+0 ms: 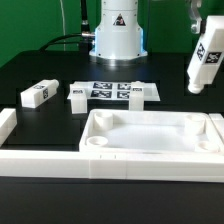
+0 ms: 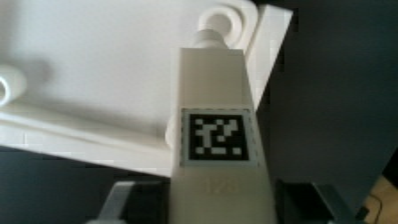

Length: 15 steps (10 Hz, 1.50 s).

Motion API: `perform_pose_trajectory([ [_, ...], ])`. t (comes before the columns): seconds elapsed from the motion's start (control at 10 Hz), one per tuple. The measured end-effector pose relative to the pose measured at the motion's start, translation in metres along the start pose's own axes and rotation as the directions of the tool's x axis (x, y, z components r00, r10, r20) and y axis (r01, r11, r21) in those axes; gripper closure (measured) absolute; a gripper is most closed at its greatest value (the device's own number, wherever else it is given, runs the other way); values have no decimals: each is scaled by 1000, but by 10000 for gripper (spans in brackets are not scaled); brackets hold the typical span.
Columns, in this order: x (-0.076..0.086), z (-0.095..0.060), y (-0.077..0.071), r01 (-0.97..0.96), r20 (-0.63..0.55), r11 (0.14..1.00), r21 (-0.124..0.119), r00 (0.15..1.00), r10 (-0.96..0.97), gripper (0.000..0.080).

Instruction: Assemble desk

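The white desk top (image 1: 150, 140) lies flat at the front of the black table, rim up, with round corner sockets. My gripper (image 1: 207, 32) is shut on a white tagged leg (image 1: 205, 62) and holds it in the air above the top's corner on the exterior view's right. In the wrist view the leg (image 2: 217, 110) runs out from between my fingers (image 2: 135, 200) towards a corner socket (image 2: 221, 22) of the desk top (image 2: 71, 110). Three more legs lie behind the top: one apart (image 1: 35, 94), two (image 1: 77, 94) (image 1: 138, 94) by the marker board.
The marker board (image 1: 107, 90) lies behind the desk top, in front of the robot base (image 1: 117, 35). White border rails run along the exterior view's front and right (image 1: 213, 130) of the top.
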<state>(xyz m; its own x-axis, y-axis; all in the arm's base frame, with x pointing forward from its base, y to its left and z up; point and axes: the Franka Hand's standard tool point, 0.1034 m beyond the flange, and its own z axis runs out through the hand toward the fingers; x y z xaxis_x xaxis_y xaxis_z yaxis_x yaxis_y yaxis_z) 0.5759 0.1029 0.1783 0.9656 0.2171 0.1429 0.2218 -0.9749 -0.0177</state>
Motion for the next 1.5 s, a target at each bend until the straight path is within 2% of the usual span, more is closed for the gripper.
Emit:
perform_pose_trajectory([
  [0.1,-11,5,-1,1,-15,1000,-2,1000,-1,511],
  [0.3,1,5,1,14,-176,1000,-10,984,-16,511],
  [0.4,5,7,8,45,-206,999,-16,977,-47,511],
  [0.9,7,9,8,49,-201,999,-16,978,-51,511],
  [1.0,13,16,10,65,-199,998,-17,978,-67,511],
  [1.3,47,31,15,62,-215,998,-6,975,-62,511],
  [1.5,49,34,14,63,-216,998,-4,974,-62,511],
])
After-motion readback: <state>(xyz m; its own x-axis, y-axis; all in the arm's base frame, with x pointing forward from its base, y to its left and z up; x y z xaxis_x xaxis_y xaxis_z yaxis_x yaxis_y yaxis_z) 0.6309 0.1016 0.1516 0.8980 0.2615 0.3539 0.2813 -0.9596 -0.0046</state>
